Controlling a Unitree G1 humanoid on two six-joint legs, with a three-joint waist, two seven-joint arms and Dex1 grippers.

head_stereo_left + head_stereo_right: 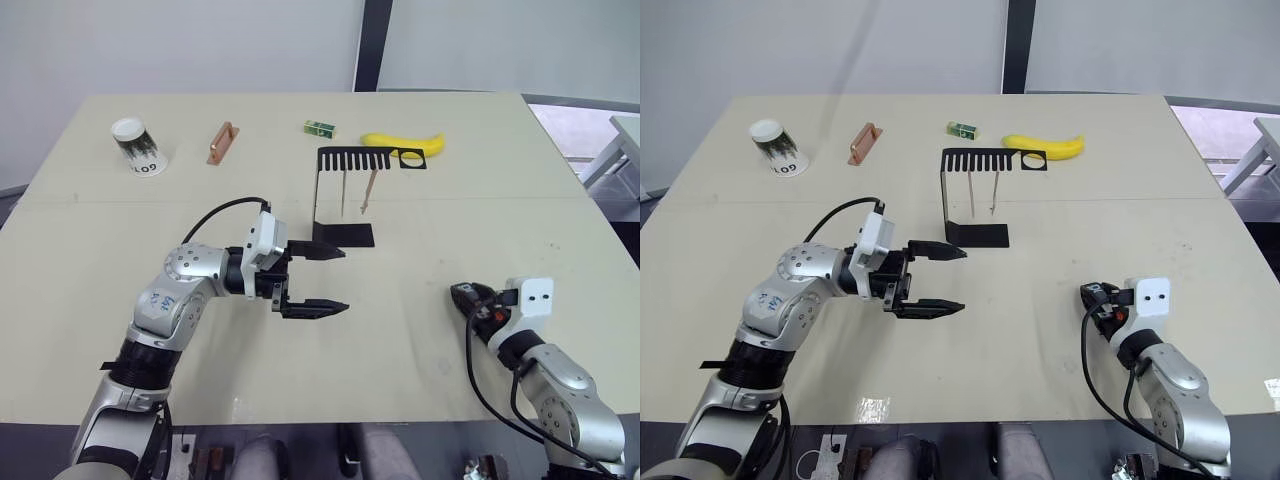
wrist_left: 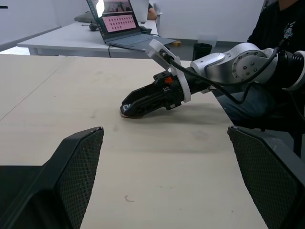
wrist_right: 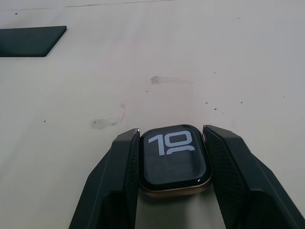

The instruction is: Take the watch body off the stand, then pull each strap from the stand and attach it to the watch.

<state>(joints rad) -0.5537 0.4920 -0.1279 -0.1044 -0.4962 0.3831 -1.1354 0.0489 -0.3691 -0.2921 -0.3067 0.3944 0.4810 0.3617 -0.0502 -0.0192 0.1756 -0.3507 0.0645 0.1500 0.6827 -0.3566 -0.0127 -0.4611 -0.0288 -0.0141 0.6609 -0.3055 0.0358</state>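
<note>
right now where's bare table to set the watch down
Widest free patch: between the open left pincer and the right pincer, which grips the watch body. Also bare: right of the stand, below the banana. Crowded: the far edge, with cup, copper block and green box.
</note>
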